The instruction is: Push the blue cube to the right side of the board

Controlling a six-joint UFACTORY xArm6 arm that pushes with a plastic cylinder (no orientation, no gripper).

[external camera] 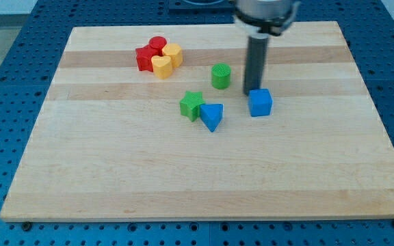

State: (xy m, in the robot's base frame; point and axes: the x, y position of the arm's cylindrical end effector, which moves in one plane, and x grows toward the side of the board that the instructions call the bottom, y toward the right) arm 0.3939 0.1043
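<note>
While my tip [247, 92] stands just at the upper left corner of the blue cube [260, 102], the cube sits near the middle of the wooden board [183, 178]. No fingers exist here, only a rod. A green cylinder [220, 76] is near, on the view's left.
</note>
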